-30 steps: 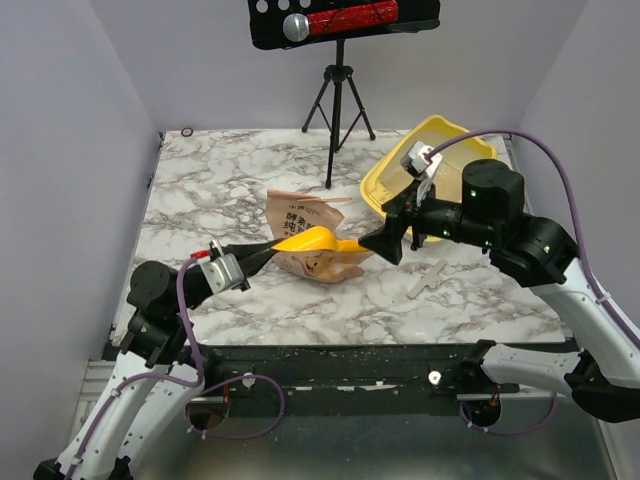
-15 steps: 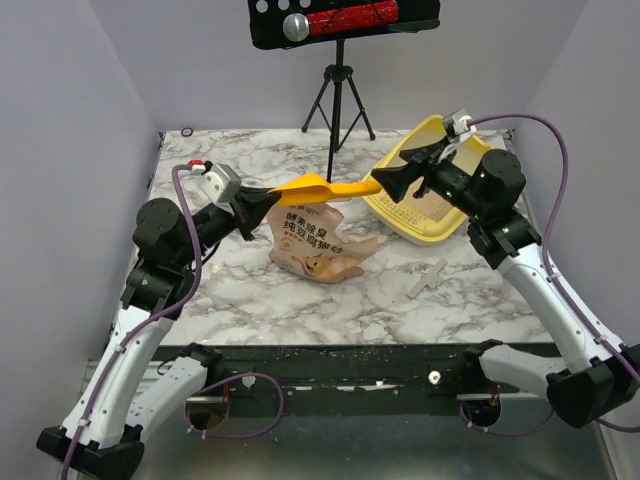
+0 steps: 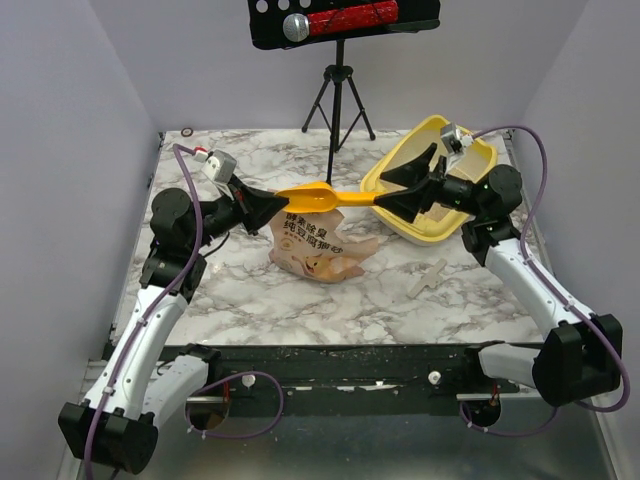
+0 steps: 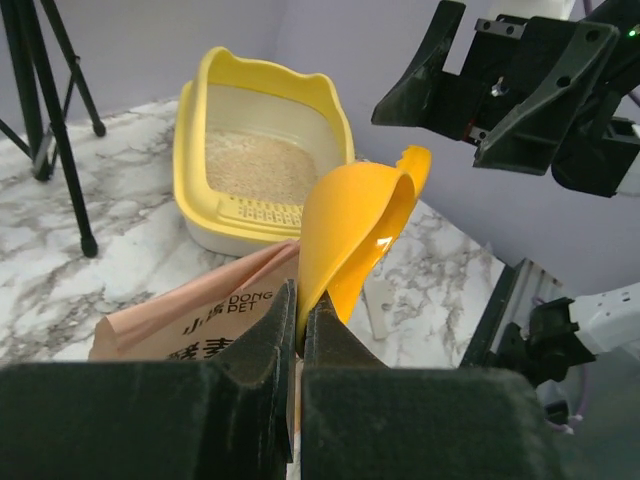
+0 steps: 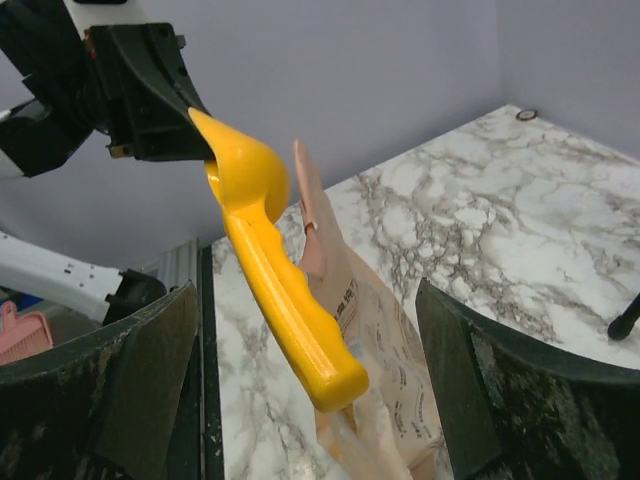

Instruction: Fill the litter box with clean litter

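Clamping the thin edge of a yellow scoop's bowl, the left gripper holds the tool in the air above a tan paper bag that lies on the marbled table. Its jaws are pressed nearly together on the plastic. The scoop's handle points across to the right gripper, which we find spread wide; from its wrist camera we see the handle's end hanging between the two fingers, touching neither. The litter box sits on the table's far right corner, behind the right gripper, and we can make out the clean litter as a beige grainy layer on its floor. A black tripod stands at the table's far middle, left of the box.
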`<state>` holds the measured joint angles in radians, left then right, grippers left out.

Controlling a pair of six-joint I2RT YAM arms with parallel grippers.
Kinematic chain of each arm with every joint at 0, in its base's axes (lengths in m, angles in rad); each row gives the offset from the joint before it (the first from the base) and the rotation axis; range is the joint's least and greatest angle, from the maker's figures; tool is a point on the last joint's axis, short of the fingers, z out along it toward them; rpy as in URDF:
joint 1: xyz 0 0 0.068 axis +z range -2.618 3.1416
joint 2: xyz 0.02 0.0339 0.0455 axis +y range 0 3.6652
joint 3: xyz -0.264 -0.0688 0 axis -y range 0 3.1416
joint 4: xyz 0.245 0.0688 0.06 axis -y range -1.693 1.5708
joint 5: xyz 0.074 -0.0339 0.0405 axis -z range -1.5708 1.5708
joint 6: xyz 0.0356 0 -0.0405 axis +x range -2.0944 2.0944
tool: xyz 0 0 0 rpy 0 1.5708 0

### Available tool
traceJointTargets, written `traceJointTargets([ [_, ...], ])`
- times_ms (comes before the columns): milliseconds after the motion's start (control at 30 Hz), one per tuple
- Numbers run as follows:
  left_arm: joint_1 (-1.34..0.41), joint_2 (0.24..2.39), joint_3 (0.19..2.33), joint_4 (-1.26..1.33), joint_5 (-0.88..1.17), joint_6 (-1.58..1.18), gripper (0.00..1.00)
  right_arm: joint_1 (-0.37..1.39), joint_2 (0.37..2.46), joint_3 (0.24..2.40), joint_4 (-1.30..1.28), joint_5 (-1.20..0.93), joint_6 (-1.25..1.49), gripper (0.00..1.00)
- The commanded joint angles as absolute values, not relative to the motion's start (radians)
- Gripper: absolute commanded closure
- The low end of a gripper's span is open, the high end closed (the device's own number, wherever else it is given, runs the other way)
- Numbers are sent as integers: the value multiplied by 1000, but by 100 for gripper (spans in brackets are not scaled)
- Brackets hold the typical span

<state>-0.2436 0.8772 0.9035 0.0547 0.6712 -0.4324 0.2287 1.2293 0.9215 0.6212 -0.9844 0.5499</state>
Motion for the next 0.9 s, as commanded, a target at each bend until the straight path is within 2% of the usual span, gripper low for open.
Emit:
traceJointTargets([
  [0,-221,899,858,232,805,-629,100,225,1204,882,677,-1075,520,4],
  [300,-215,913,851,221,799,-660,100,230,1166,890,594,-1124,477,8],
  [700,-201,930,801,339,801,-778,100,271,1147,910,558,-1109,468,13],
  [867,-199,936,770,406,793,-839,100,296,1160,919,575,-1097,476,19],
])
